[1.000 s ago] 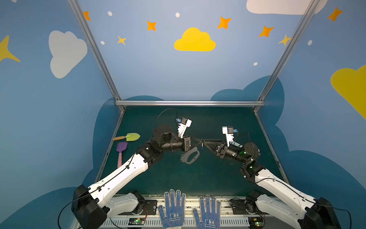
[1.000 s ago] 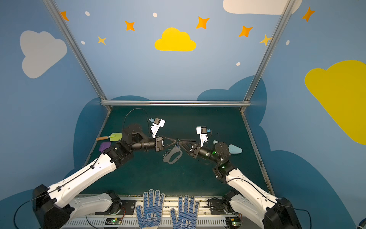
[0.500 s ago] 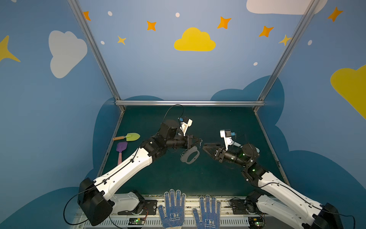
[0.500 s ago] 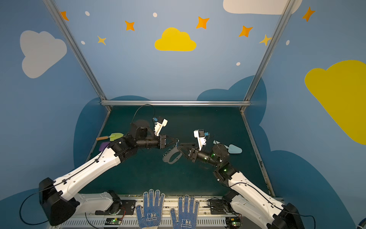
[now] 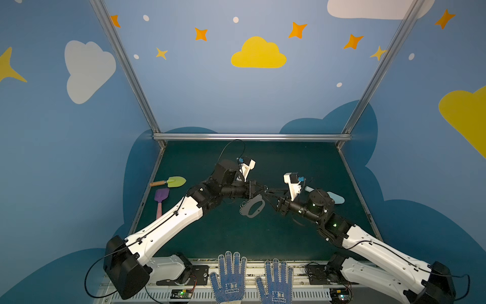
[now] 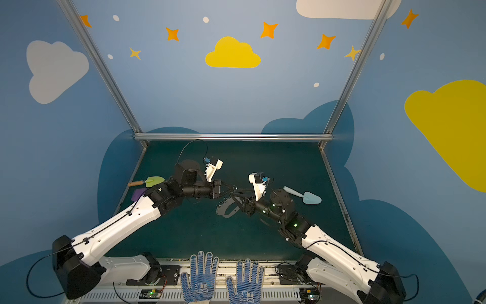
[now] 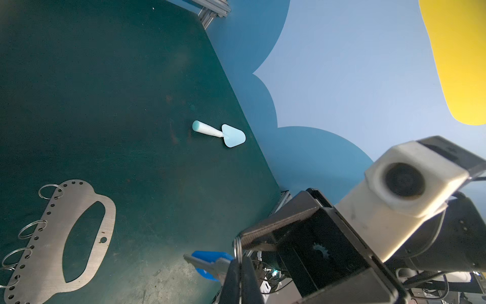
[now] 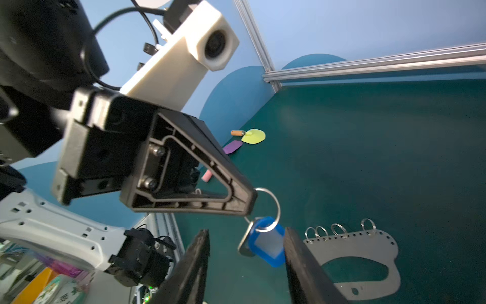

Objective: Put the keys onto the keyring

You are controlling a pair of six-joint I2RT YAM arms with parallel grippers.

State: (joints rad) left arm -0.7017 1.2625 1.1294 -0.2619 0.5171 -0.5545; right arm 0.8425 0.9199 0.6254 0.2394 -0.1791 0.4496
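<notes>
My left gripper (image 7: 240, 259) is shut on a thin wire ring (image 8: 277, 208) above the middle of the green mat. From that ring hang the keys (image 8: 268, 244), a blue-and-white tag with a silver key behind it. The right gripper (image 8: 246, 230) stands open, and the keys dangle between its two fingers, close to one of them. I cannot tell whether they touch it. The keyring (image 8: 349, 244), a flat grey plate with wire rings along its holed edge, lies on the mat just below both grippers (image 5: 264, 188) and is also in the left wrist view (image 7: 44, 237).
A pale blue toy spade (image 6: 310, 196) lies on the mat behind the right arm. A yellow-green spade (image 5: 176, 181) and a purple spatula (image 5: 161, 196) lie near the left wall. Two dotted gloves (image 5: 230, 276) hang over the front rail.
The right gripper's jaws have spread apart and it has moved a little to the left and lower. The left arm has leaned further toward the middle, still holding the ring.
</notes>
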